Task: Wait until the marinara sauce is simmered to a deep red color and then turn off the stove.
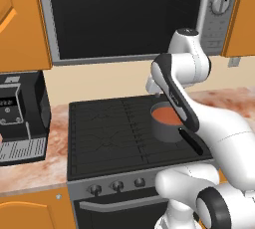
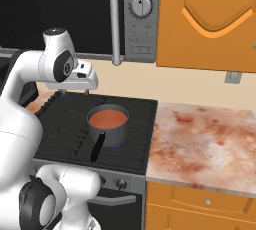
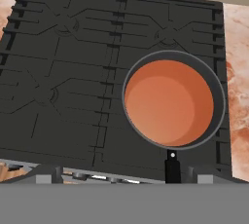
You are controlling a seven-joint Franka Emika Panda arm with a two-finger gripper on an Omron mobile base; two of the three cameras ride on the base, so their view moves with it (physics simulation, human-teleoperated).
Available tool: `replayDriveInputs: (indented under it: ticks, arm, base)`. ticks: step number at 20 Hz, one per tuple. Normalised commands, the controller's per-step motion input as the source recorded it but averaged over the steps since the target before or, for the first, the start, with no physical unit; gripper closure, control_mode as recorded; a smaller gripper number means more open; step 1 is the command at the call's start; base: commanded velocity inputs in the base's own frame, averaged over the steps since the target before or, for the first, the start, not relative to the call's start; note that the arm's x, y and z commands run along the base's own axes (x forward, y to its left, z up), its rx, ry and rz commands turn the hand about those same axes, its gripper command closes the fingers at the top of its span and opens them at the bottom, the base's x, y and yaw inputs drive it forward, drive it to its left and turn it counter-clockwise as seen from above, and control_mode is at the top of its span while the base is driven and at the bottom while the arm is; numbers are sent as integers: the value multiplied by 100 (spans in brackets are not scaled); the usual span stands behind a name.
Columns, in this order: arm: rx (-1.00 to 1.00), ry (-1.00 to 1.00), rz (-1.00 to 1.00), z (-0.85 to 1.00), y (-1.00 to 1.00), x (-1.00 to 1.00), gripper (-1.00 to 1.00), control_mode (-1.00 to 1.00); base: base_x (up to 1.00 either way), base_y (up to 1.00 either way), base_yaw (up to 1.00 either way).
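Observation:
The stove (image 1: 107, 136) is a wide black cooktop with thin grates and a row of dark knobs (image 1: 118, 185) on its silver front. A small grey saucepan (image 2: 108, 130) with a black handle (image 2: 97, 147) stands on the front right burner. It holds the marinara sauce (image 3: 168, 102), a smooth orange-red disc, paler toward the middle. A trace of blue shows under the pan in the right base view. My gripper (image 2: 76, 92) hangs above the cooktop, in front and left of the pan, looking down on it. Its fingers stand wide apart, open, with nothing between them.
A large silver microwave (image 1: 124, 19) hangs over the stove, close above my arm. A dark coffee machine (image 1: 20, 118) stands on the counter to the left. Marbled counter (image 2: 200, 139) runs to the right, under orange cabinets (image 2: 210, 19).

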Motion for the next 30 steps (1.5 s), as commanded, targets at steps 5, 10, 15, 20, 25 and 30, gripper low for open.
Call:
replayDriveInputs:
  ticks: [5, 10, 15, 20, 25, 30]
  arm:
    - [0, 0, 0, 0, 0, 0, -100, -100]
    - [0, 0, 0, 0, 0, 0, -100, -100]
    - [0, 0, 0, 0, 0, 0, -100, -100]
    - [0, 0, 0, 0, 0, 0, -100, -100]
    - [0, 0, 0, 0, 0, 0, -100, -100]
    - [0, 0, 0, 0, 0, 0, -100, -100]
  base:
    - [0, 0, 0]
    - [0, 0, 0]
    - [0, 0, 0]
    - [0, 0, 0]
    - [0, 0, 0]
    - [0, 0, 0]
